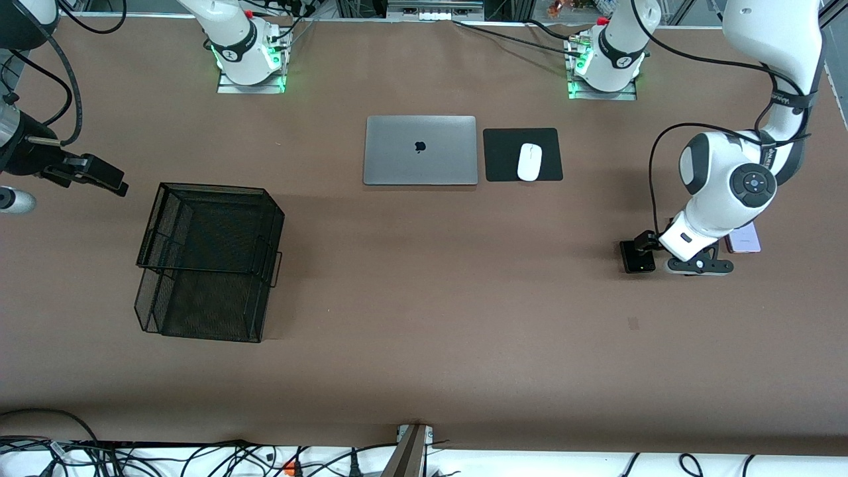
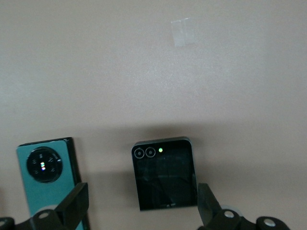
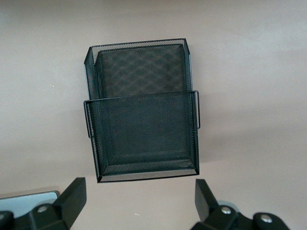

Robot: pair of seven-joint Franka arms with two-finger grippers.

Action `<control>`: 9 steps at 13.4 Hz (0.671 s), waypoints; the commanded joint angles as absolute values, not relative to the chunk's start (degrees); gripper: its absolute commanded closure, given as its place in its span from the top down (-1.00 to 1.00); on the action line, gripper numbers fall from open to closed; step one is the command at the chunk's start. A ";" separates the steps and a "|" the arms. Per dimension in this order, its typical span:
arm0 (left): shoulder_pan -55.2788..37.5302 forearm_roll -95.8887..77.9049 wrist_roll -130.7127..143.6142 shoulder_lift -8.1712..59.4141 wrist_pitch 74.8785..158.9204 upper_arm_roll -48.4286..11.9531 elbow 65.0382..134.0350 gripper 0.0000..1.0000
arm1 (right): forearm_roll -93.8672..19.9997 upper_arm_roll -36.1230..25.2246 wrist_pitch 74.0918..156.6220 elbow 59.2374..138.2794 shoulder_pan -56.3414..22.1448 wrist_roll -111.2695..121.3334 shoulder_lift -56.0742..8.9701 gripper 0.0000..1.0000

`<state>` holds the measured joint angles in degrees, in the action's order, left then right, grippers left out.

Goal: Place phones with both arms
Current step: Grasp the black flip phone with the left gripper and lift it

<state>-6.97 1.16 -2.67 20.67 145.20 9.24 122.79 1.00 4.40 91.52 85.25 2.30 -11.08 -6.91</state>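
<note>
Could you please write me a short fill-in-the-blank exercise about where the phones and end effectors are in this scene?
1. The left end effector hangs open over the small ____ phone.
2. The white mouse rests on a black pad beside the closed grey ____.
3. The right end effector is open over the table near the black ____ tray.
4. The green phone lies ____ the black one, not touching it.

Missing words: black; laptop; mesh; beside

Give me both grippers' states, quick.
Left gripper: open, empty, over the black phone.
Right gripper: open, empty, waiting beside the mesh basket.
</note>
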 commanded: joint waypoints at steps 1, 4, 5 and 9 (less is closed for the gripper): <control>-6.77 -0.53 -2.55 22.84 148.18 8.44 123.05 1.00 | 0.70 4.57 90.17 83.50 2.72 -10.63 -7.47 1.00; -6.85 -2.81 -2.29 25.39 151.34 8.00 123.05 1.00 | 0.70 4.57 90.17 83.50 2.72 -10.63 -7.47 1.00; -6.77 -2.90 -2.29 25.75 151.61 7.56 123.05 1.00 | 0.70 4.57 90.18 83.50 2.72 -10.63 -7.47 1.00; -6.68 -4.56 -0.70 27.51 153.10 7.56 123.13 1.00 | 0.62 4.57 90.18 83.58 2.72 -10.63 -7.47 1.00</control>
